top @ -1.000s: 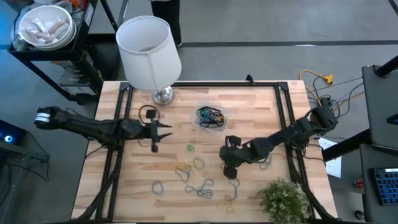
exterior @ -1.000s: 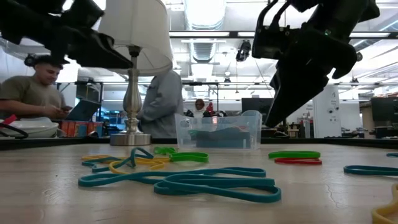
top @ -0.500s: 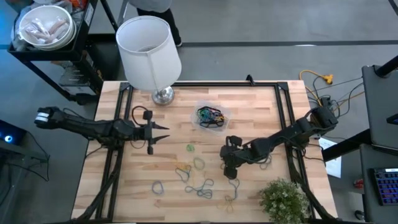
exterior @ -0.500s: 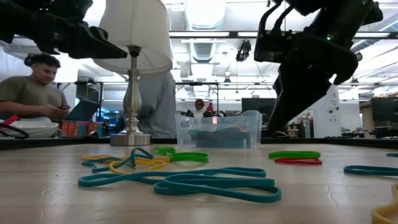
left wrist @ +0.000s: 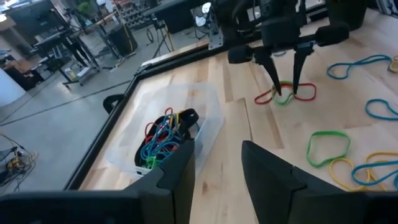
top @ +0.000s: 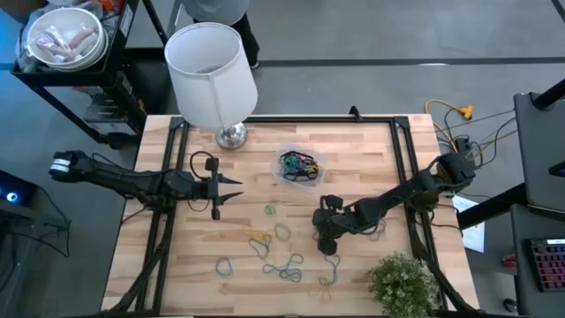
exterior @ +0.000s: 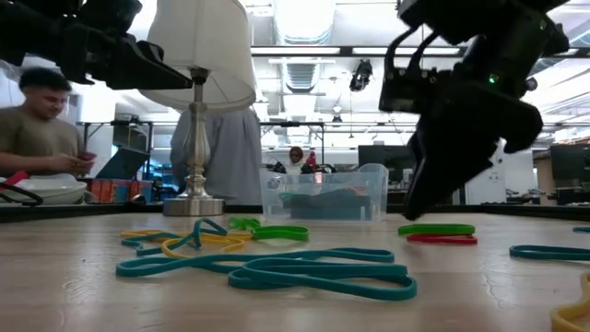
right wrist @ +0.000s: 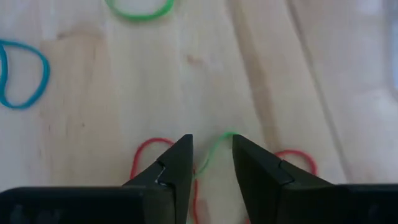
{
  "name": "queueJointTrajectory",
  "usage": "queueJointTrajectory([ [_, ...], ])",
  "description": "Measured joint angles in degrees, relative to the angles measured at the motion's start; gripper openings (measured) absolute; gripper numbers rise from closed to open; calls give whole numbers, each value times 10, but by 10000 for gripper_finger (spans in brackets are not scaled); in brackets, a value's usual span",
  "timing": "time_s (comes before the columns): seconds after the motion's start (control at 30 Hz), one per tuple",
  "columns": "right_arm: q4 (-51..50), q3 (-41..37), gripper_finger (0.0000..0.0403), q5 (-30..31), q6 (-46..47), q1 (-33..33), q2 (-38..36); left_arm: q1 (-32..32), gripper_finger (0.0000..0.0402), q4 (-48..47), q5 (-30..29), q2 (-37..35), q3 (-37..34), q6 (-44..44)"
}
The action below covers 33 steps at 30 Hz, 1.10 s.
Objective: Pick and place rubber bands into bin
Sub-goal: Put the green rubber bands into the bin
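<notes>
Grey concrete floor [top: 353,35], black cart [top: 71,75], bright ceiling lights [exterior: 304,18], seated person [exterior: 37,138] behind table

No readable writing anywhere

None of the four views shows a word, label, brand, number or sign that can be made out, neither on the table nor in the room behind it.

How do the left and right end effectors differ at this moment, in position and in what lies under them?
The right end effector is down at the table, fingers straddling a red and a green rubber band; the left end effector hovers over bare wood beside the bin, with no band between its fingers. The right points down, the left lies level. Both are open and hold nothing.
</notes>
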Motion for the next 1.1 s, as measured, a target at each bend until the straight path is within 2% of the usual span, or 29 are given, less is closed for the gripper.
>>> queueJointTrajectory([
  [0.33, -5, 0, 96, -16, -1, -8, 16, 0, 116, -3, 0, 0, 0, 0],
  [0.7, -18, 1, 14, -31, -38, -9, 15, 0, 116, -2, 0, 1, 0, 0],
  [0.87, -17, 1, 9, -26, -72, -8, 15, 0, 116, -2, 0, 2, 0, 0],
  [1.1, -21, 35, 8, 14, -126, -5, 9, 0, 116, -2, 0, 2, 0, 0],
])
